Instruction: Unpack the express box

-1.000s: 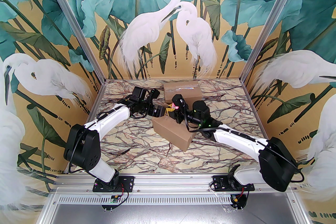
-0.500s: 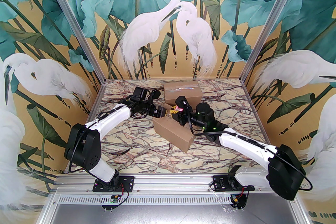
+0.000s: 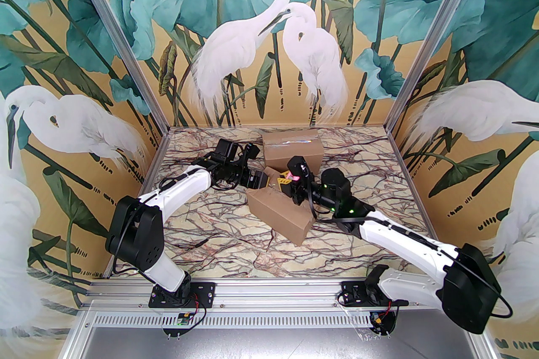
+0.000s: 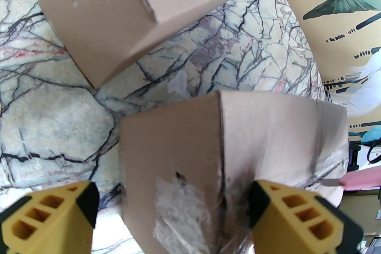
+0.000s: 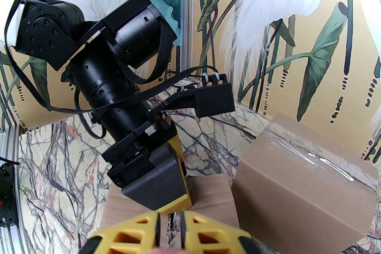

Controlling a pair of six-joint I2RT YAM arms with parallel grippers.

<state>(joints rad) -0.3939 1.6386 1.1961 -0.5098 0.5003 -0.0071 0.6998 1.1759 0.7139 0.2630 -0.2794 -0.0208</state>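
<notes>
Two cardboard boxes on the marbled table (image 3: 210, 231). The near box (image 3: 278, 214) lies diagonally at table ctr, long side running from far-left to near-right. The far box (image 3: 292, 149) sits behind it, close to the back wall, w/ clear tape along its top seam. The two boxes are close but apart, w/ a strip of table btwn them in the left wrist view.

The left hand (image 3: 267, 179) is at the near box's far-left end, low and released, jaws spread wide. In the wrist view its yellow fingers (image 4: 53, 223) straddle the taped end corner of the near box (image 4: 178, 142). The one on the left of that view stands clear of the cardboard w/ table showing in the gap. Can't tell if the other one touches.

The right hand (image 3: 286, 180) comes in from the right, opposite the left hand, over the same end of the box. It's clenched on a pink tool (image 3: 293, 177), fingers nearly together. The tool's pink handle and thin metal tip (image 4: 360, 180) reach the box top's edge.
</notes>
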